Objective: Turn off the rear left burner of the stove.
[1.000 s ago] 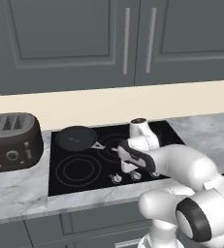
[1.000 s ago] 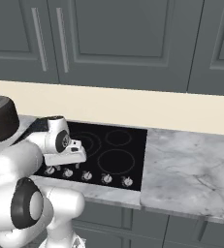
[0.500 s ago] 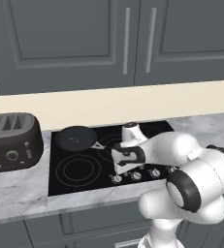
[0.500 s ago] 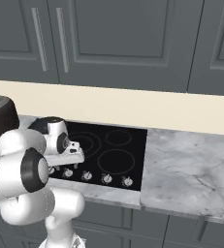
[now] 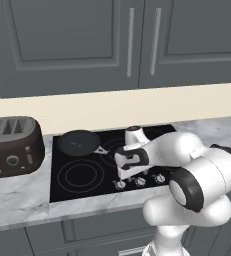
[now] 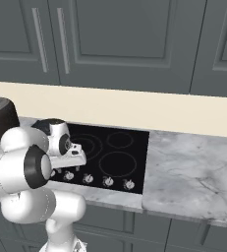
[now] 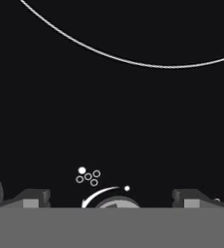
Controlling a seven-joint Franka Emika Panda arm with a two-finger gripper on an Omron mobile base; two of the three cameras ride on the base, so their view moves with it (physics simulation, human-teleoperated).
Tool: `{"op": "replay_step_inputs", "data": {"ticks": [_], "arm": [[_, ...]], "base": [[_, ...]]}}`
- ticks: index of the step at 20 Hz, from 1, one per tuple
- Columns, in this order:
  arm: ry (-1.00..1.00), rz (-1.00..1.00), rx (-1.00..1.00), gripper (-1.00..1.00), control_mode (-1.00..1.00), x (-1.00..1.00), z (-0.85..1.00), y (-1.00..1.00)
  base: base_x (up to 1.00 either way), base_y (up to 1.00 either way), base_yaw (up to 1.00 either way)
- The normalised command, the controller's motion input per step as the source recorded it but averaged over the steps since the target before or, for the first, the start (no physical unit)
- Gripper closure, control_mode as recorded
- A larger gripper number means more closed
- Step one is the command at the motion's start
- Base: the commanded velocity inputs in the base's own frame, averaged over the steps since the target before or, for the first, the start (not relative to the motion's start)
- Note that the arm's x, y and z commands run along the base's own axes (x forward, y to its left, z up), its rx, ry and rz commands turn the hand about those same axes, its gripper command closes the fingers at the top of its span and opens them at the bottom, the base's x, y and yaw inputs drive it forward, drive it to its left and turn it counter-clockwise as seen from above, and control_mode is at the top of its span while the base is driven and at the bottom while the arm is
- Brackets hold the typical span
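Note:
The stove (image 5: 87, 172) is a black glass cooktop with grey ring markings and a row of small silver knobs along its front. A dark round skillet (image 5: 77, 142) covers the rear left burner, so that zone's markings are hidden. My gripper (image 5: 123, 175) points down near the left end of the knob row (image 5: 119, 185), just above it. In the hand view, the two fingertips (image 7: 32, 198) stand apart, open, with one knob (image 7: 111, 202) low between them and a small burner dot diagram (image 7: 88, 176) beside it. From the right base view the gripper (image 6: 67, 166) hangs over the second knob from the left.
A dark brown toaster (image 5: 9, 146) stands on the marble counter left of the stove. Grey cabinets and a cream backsplash rise behind. Bare marble counter (image 6: 193, 172) stretches to the stove's right. My own arm bends over the cooktop's middle.
The hand has slid a little to the left along the knob row and dropped closer to the leftmost knobs. The skillet and toaster have not moved.

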Motion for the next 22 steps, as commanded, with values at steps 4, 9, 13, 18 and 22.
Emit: {"op": "replay_step_inputs", "data": {"ticks": [4,9,13,18,22], "arm": [[0.0,0.0,0.0,-1.0,-1.0,-0.11,0.0,-0.03],[0.0,0.0,0.0,-1.0,-1.0,-0.06,-0.01,-0.04],[0.0,0.0,0.0,-1.0,-1.0,0.0,-0.01,0.0],[0.0,0.0,0.0,-1.0,-1.0,-0.01,0.0,0.0],[0.0,0.0,0.0,-1.0,-1.0,-0.04,-0.06,0.0]], "base": [[0.0,0.0,0.0],[0.0,0.0,0.0],[0.0,0.0,0.0],[0.0,0.0,0.0],[0.0,0.0,0.0]]}}
